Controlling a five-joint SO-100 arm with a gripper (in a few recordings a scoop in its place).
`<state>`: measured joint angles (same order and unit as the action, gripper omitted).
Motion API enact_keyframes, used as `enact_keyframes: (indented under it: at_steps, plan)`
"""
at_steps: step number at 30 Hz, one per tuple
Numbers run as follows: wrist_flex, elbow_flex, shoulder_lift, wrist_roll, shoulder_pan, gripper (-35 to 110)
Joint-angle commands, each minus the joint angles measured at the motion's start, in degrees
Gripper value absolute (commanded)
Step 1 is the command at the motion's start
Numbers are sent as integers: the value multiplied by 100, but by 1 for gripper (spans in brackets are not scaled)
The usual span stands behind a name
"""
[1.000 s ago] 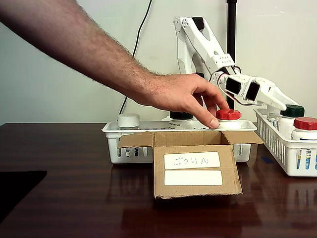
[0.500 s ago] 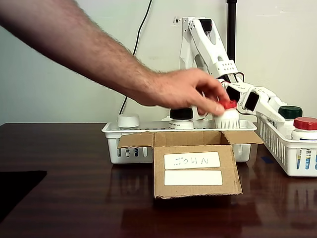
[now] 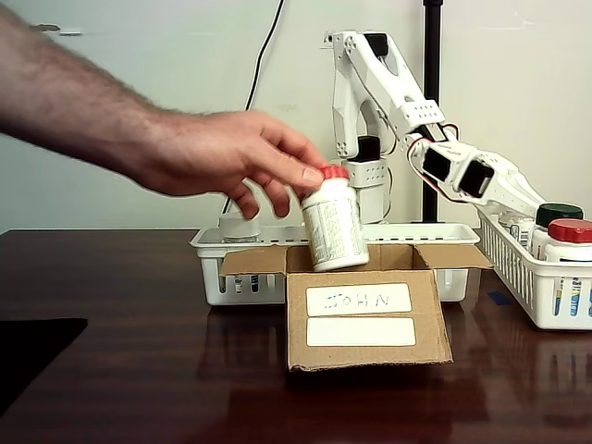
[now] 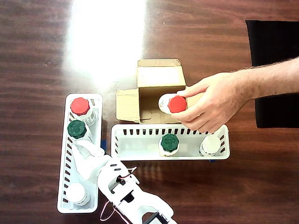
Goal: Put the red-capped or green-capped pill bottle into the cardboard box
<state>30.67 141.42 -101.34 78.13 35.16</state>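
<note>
person's hand (image 3: 217, 157) has lifted the red-capped bottle (image 3: 333, 220) out of the basket (image 4: 140, 149), now over the cardboard box (image 3: 365, 314), well right of the gripper (image 4: 83, 148), whose opening i cannot tell, above the green-capped bottle (image 4: 76, 129).

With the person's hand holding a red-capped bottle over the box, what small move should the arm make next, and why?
Probably hold off, then ease the gripper down onto the green-capped bottle in the side basket. It hovers right beside that cap, while a person's hand holds the red-capped bottle over the cardboard box, crowding the drop spot.
</note>
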Motion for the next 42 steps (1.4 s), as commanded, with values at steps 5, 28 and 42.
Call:
enact_keyframes:
  at_steps: [5, 28, 42]
  plan:
    - [-1063, -316, -1538, -193, 404, 20]
    - [-844, -2021, 255, -272, -299, 78]
    - [-185, -1767, 369, -1081, 26, 77]
